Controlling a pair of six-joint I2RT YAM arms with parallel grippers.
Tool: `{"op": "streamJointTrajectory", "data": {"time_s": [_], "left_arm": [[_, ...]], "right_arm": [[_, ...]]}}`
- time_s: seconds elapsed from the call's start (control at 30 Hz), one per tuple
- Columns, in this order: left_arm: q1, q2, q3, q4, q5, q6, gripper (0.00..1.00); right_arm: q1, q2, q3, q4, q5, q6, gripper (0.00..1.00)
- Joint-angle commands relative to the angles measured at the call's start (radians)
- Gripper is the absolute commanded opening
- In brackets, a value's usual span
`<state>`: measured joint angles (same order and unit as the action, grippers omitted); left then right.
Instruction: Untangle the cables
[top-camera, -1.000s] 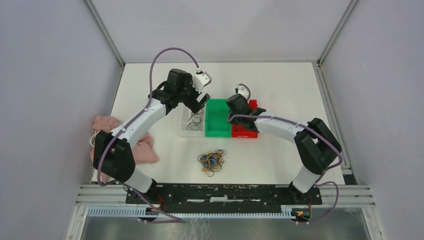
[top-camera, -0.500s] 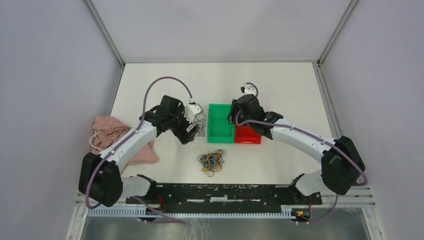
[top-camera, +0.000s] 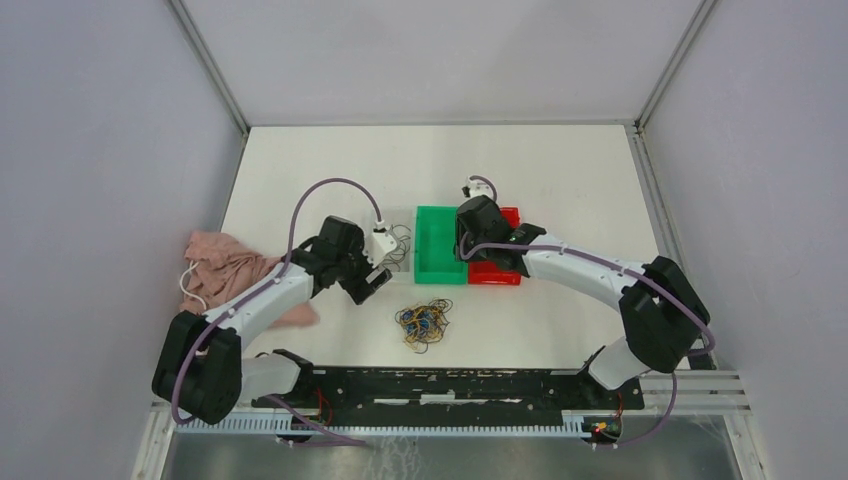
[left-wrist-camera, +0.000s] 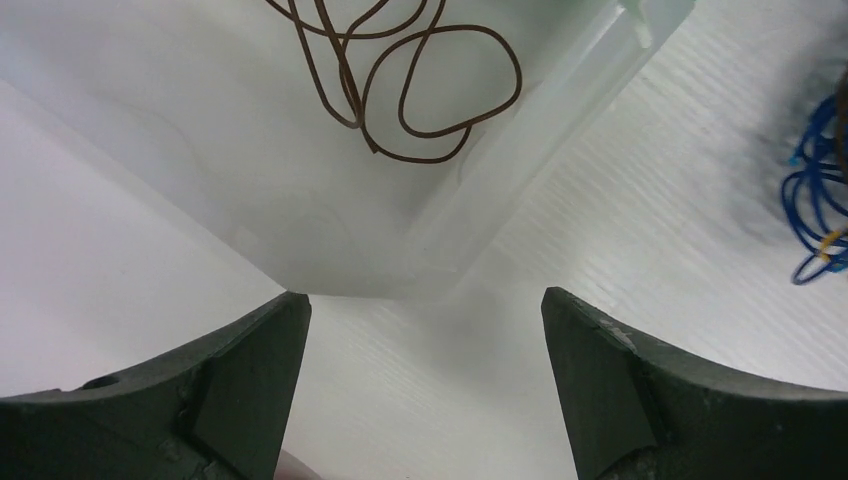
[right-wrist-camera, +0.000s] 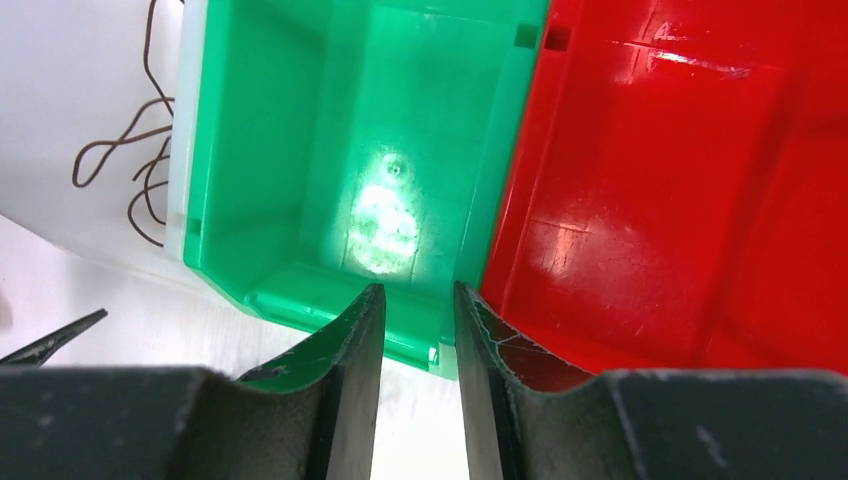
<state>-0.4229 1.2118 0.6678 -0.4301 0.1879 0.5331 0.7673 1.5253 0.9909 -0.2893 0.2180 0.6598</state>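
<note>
Working down from the table (top-camera: 560, 170): left gripper (left-wrist-camera: 422, 300) gapes wide, right gripper (right-wrist-camera: 418, 292) barely parted, both empty. The cables (top-camera: 424, 322) lie tangled near its front edge, probably light, springy and snag-prone; pinch one outer loop. One brown strand (left-wrist-camera: 430, 160) sits in the clear bin (left-wrist-camera: 560, 150).

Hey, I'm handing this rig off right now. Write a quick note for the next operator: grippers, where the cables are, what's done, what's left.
Left gripper: open wide, empty, at the near corner of the clear bin.
Right gripper: jaws nearly together, nothing seen between them, above where the green bin and red bin meet.
Cables: one brown cable lies in the clear bin; the rest sit in a tangle on the table, in front of the bins.
Done: that one brown strand. The green and red bins show nothing inside.
Left: separate the blue, yellow and dark strands of the tangle.
</note>
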Motion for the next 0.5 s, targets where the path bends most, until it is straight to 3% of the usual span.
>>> {"op": "streamJointTrajectory", "data": {"time_s": [0.0, 0.3, 0.47], "left_arm": [[0.018, 0.029, -0.01, 0.176, -0.076, 0.048, 0.93], [0.055, 0.154, 0.064, 0.382, -0.152, -0.007, 0.93], [0.068, 0.236, 0.125, 0.41, -0.149, -0.039, 0.93]], "right_arm": [[-0.003, 0.075, 0.046, -0.062, 0.032, -0.054, 0.35], [-0.022, 0.157, 0.151, -0.074, 0.014, -0.103, 0.31], [-0.044, 0.159, 0.187, -0.071, 0.021, -0.137, 0.3]]}}
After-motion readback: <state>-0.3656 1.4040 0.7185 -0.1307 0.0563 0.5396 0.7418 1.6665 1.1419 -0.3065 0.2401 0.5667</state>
